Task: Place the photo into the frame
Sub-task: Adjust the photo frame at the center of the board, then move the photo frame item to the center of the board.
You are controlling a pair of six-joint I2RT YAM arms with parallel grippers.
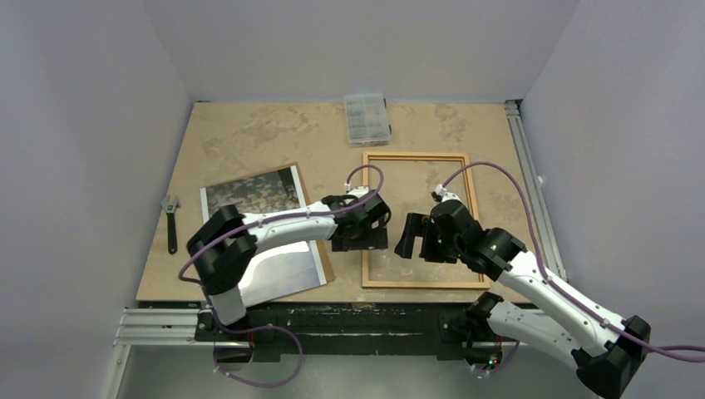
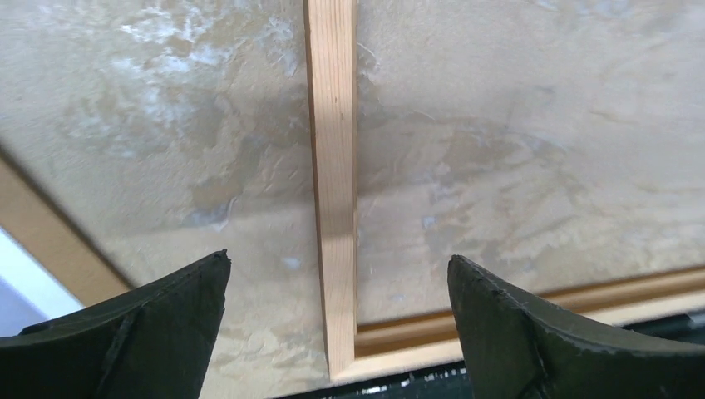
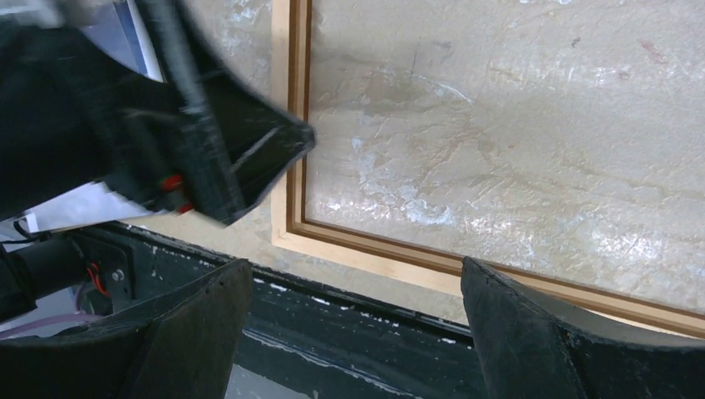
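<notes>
The frame (image 1: 413, 155) lies flat on the right half of the table (image 1: 249, 133), its long sides running away from the arms, and the table's surface shows through its pane. The photo (image 1: 253, 193) lies face up to its left, apart from the frame. It rests on a brown backing board (image 2: 46, 237) whose edge shows beyond the white border. The left arm reaches across the photo's middle and hides part of it. A clear plastic box (image 1: 367, 117) sits just beyond the frame's far rail. A wrench (image 1: 170, 223) lies at the table's left edge, well apart from everything else.

The table is tan and mottled with pale scuffed patches. Plain pale walls close it in on three sides, and metal rails run along its near and right edges.

The left tool (image 2: 337, 258) hangs over the frame's left rail near the near-left corner. Its fingers are spread wide on either side of the rail and hold nothing. The right tool (image 3: 356, 263) is over the near part of the pane, likewise spread wide and empty, with the left tool close beside it.
</notes>
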